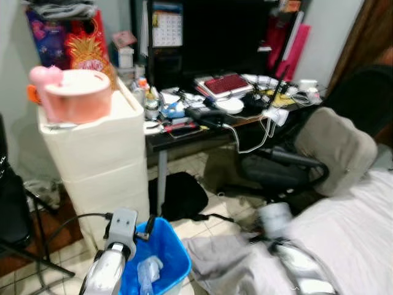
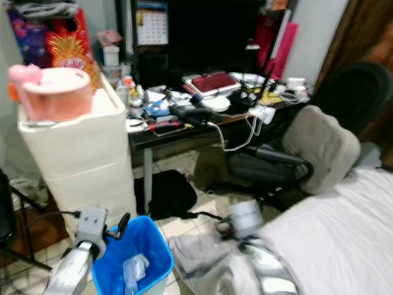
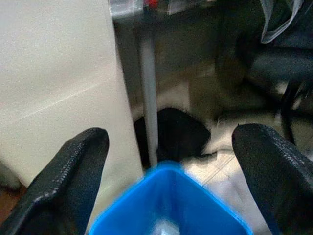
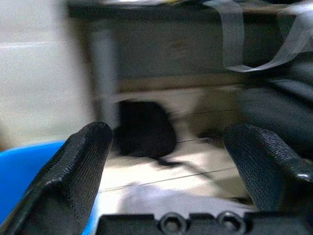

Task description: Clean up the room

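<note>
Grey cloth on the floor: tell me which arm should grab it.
Right, probably. The right gripper is open and aims over the grey cloth; the left gripper is open over the blue bin.

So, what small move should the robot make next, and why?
Probably bring the open right gripper down toward the grey cloth on the floor beside the blue bin. Both grippers are empty, the left gripper hangs open above the bin, and the cloth lies loose nearest the right arm.
</note>
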Controlling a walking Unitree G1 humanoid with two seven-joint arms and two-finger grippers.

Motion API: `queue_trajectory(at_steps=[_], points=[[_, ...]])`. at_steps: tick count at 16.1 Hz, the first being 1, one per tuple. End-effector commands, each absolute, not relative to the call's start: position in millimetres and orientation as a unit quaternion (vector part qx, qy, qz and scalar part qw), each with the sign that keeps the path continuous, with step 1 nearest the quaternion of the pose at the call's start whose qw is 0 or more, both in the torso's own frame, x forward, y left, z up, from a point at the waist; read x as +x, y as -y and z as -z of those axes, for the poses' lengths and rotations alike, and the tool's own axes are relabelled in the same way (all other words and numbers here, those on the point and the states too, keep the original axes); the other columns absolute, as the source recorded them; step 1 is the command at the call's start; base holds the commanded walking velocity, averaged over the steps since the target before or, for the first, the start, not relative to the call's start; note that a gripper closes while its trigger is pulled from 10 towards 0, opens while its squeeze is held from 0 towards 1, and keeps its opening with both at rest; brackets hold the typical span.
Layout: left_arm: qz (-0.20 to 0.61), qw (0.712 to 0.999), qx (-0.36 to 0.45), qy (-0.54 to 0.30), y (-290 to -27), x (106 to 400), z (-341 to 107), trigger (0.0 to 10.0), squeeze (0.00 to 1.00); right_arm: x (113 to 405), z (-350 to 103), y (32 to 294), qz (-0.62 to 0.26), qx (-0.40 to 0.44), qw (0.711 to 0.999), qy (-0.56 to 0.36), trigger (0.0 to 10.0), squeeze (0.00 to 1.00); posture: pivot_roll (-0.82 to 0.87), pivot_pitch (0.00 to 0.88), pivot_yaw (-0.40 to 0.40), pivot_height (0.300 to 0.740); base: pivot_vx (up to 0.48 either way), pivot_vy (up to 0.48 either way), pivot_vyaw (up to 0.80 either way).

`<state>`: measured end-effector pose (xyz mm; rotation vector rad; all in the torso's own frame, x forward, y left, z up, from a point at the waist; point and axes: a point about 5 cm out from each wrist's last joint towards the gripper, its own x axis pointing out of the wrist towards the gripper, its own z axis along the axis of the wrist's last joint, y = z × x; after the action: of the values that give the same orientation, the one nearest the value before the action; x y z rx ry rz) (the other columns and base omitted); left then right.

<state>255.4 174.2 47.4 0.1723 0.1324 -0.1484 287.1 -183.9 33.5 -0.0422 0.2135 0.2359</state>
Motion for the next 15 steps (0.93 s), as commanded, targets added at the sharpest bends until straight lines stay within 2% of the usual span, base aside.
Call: queue_trajectory(at_steps=[1, 3, 5, 7, 12, 15], points=[[0.098, 0.991, 0.084, -0.022, -160.4, 256.5, -66.9, 10.0, 0.00, 283.9, -38.3, 192.2, -0.082, -0.023, 0.993, -0.085, 10.0, 0.00, 0.16, 0.000, -0.108, 0.740, 0.000, -0.375, 0.00], [0.105, 0.992, 0.070, -0.015, -154.5, 257.6, -71.8, 10.0, 0.00, 277.8, -41.2, 188.7, -0.079, -0.036, 0.994, -0.067, 10.0, 0.00, 0.14, 0.000, -0.101, 0.740, 0.000, -0.187, -0.40], [0.098, 0.988, 0.112, -0.041, -160.3, 265.5, -65.8, 10.0, 0.00, 282.0, -37.6, 183.3, -0.072, -0.034, 0.994, -0.072, 10.0, 0.00, 0.12, 0.000, -0.083, 0.740, 0.000, 0.000, -0.80], [0.089, 0.989, 0.111, -0.050, -166.0, 267.4, -67.0, 10.0, 0.00, 289.1, -34.6, 188.4, -0.033, -0.013, 0.995, -0.098, 10.0, 0.00, 0.09, 0.000, -0.070, 0.740, 0.000, 0.000, -0.80], [0.110, 0.985, 0.113, -0.063, -156.5, 267.7, -59.6, 10.0, 0.00, 286.5, -36.6, 191.6, -0.024, -0.026, 0.995, -0.091, 10.0, 0.00, 0.07, 0.000, -0.070, 0.740, 0.000, 0.000, -0.80], [0.112, 0.985, 0.108, -0.069, -158.3, 265.1, -56.1, 10.0, 0.00, 283.1, -36.7, 192.5, -0.025, -0.026, 0.995, -0.090, 10.0, 0.00, 0.06, 0.000, -0.071, 0.740, 0.000, -0.480, -0.80]])
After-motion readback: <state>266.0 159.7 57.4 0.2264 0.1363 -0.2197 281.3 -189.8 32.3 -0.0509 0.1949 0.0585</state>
